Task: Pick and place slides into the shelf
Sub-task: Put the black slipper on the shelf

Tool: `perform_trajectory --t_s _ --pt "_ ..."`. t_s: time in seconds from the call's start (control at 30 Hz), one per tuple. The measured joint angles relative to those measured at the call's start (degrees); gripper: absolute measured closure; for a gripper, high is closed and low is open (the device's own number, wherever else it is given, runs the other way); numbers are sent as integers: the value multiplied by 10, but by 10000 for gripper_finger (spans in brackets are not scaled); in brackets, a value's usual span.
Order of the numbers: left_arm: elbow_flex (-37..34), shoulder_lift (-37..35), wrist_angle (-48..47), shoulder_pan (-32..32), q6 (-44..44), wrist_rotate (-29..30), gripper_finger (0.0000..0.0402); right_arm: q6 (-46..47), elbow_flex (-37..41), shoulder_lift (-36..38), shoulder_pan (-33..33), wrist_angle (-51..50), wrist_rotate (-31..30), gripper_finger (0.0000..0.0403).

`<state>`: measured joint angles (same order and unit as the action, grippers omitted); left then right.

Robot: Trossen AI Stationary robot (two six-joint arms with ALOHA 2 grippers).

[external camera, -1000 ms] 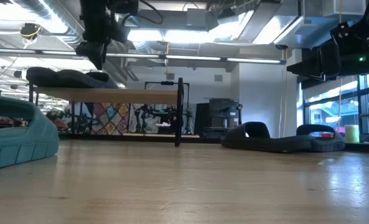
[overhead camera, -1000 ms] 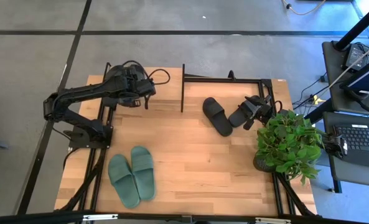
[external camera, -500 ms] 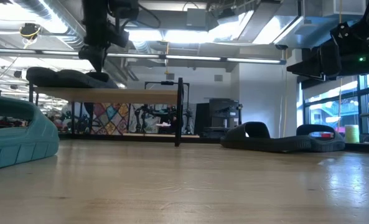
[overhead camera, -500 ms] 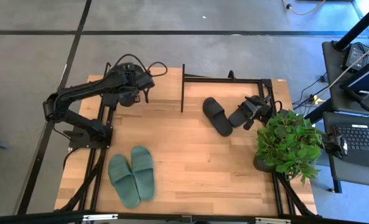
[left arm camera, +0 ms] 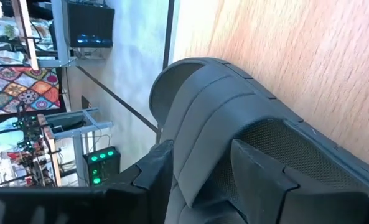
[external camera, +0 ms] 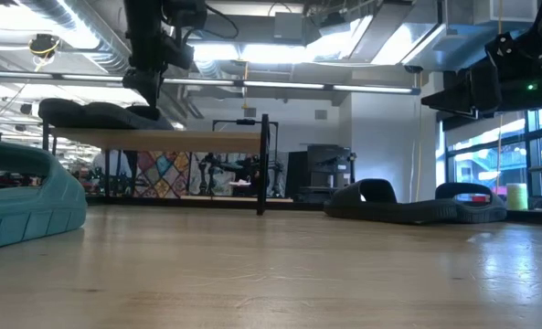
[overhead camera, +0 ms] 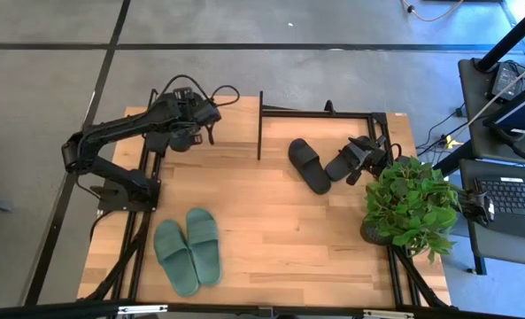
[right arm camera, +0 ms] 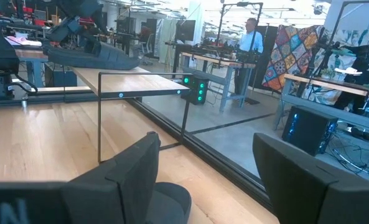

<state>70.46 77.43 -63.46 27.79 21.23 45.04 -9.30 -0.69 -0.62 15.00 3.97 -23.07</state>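
1. The shelf (overhead camera: 244, 133) stands at the table's (overhead camera: 280, 239) far edge, toward the left.
2. Slides (external camera: 101, 115) lie on the shelf's top board, under the left gripper (overhead camera: 191, 120).
3. Two slides (overhead camera: 189, 251) lie side by side near the front left.
4. One slide (overhead camera: 309, 165) lies right of the shelf, another (overhead camera: 342, 164) just beyond it.
5. The plant (overhead camera: 410, 202) stands at the right edge, near the right gripper (overhead camera: 368, 158).

Matte black jointed arms (overhead camera: 111, 137), looping black cables.
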Motion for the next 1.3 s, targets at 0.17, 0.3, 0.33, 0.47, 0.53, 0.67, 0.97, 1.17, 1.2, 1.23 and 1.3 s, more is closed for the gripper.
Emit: perform_trajectory --t_s 0.17,0.3,0.33,0.47,0.53,0.67,0.97,1.17,1.2,1.23,1.3 --pt "-5 9 10 11 1 0 255 0 0 0 0 0 0 146" --pt "-23 14 22 22 3 9 255 0 0 0 0 0 0 146" --pt "-27 15 24 23 1 19 255 0 0 0 0 0 -2 146" --pt "-31 15 29 23 0 44 255 0 0 0 0 0 -5 146" --pt "-31 15 30 23 0 47 255 0 0 0 0 0 -6 146" --pt "-31 15 31 28 0 48 265 0 0 0 0 0 -6 146" --pt "-31 15 31 30 -1 22 361 0 0 0 0 0 -6 146" --pt "-31 15 30 30 -2 15 389 0 0 0 0 0 -6 146" --pt "-31 15 29 30 -2 17 389 0 0 0 0 0 -6 146" --pt "-31 15 28 29 -1 20 390 0 0 0 0 0 -5 146" --pt "-31 15 25 27 -1 23 395 0 0 0 0 0 -5 146"
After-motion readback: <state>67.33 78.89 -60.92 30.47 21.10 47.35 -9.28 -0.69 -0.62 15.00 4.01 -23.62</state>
